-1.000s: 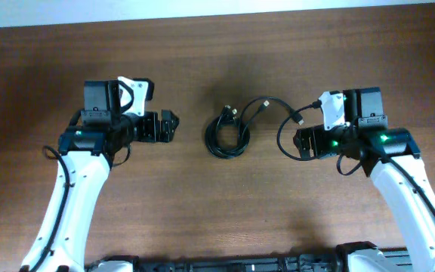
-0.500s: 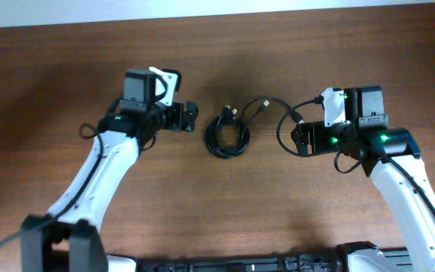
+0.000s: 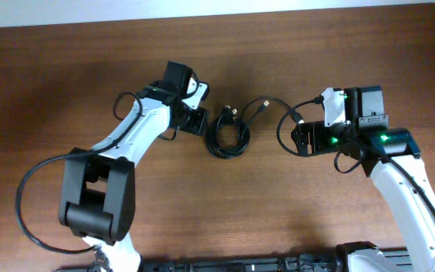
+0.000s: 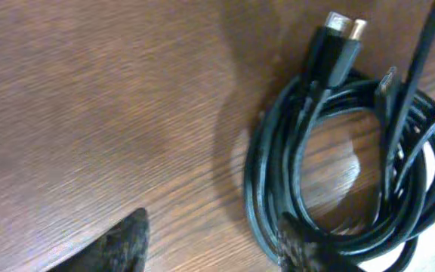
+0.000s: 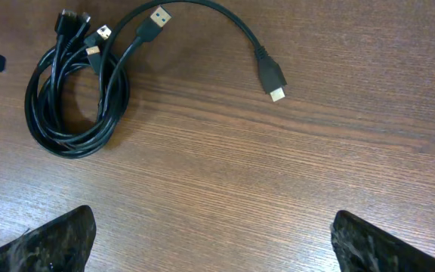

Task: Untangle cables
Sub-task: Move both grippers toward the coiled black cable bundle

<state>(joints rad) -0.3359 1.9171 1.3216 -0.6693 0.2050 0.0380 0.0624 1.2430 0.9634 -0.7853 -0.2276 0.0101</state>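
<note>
Brown wood-grain table (image 3: 51,75). Thin black cables (image 3: 227,140) lie flat on it, mid-table. Most are wound into a loose coil (image 5: 74,106), with several plug ends bunched at its top edge. One cable arcs out of the coil to the right and ends in a gold-tipped plug (image 5: 273,81) resting on bare wood, apart from the coil.

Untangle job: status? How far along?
Done: nothing visible. The cables lie wound together in one ring, with only two plug ends trailing out loose.
In hand: the left pincer is at the cables' left edge, fingers apart, nothing gripped. The right pincer hangs open, short of the plug ends.
Left: grip, pull the strands apart, lay each out separately.
</note>
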